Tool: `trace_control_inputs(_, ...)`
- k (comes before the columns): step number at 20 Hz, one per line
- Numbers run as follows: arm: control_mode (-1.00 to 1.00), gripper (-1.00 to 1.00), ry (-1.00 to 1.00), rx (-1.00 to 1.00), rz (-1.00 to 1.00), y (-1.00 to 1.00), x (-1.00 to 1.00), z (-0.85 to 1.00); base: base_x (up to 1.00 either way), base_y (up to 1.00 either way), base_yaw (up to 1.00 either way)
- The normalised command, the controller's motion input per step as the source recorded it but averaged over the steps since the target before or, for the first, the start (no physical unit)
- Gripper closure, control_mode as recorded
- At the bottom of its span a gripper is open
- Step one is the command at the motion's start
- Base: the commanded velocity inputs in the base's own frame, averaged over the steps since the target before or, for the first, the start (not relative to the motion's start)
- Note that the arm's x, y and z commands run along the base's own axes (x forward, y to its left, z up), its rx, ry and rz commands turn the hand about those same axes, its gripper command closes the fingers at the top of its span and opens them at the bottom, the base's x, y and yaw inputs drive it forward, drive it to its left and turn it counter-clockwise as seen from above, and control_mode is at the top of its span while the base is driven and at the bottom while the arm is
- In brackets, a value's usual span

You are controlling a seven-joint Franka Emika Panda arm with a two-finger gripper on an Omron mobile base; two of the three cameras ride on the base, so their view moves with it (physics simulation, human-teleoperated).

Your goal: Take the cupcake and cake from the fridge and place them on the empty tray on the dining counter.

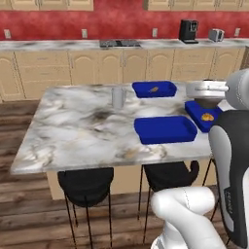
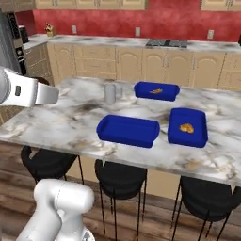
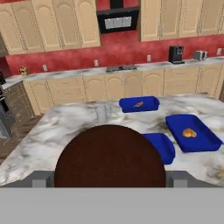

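The pincer (image 3: 109, 186) is clamping the cupcake (image 3: 109, 157), a round, matte dark-brown dome sitting in the lower middle of the hand view between the two grey finger pads (image 3: 41, 179). Past it, toward the middle right of that frame, the empty tray (image 3: 162, 146) is peeking out from behind the cupcake's right edge, so it is lying ahead of the pincer and slightly to the right, low on the bench (image 1: 73, 121). In the left base view the tray (image 1: 165, 129) is showing as a shallow glossy blue rectangle with rounded corners, its long axis running left to right across the frame. Two other blue trays (image 1: 154, 89) with orange pieces are sitting behind and right of it. The bench is smooth white marble with grey-brown veins. A grey cup (image 1: 118, 97) is standing in the upper middle.
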Motion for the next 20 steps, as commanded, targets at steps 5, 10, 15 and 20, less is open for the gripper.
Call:
trace_control_inputs(5, 1.00, 1.00, 0.00, 0.00, 0.00, 0.00, 0.00, 0.00, 1.00, -0.75, 0.12)
trace_control_inputs(10, 1.00, 1.00, 0.00, 0.00, 0.00, 0.00, 0.00, 0.00, 1.00, -0.74, -0.16)
trace_control_inputs(15, 1.00, 1.00, 0.00, 0.00, 0.00, 0.00, 0.00, 0.00, 0.98, -0.34, -0.53)
trace_control_inputs(20, -1.00, 1.00, 0.09, 0.02, 0.00, -0.11, 0.60, -0.28, 0.40, -0.07, -0.15)
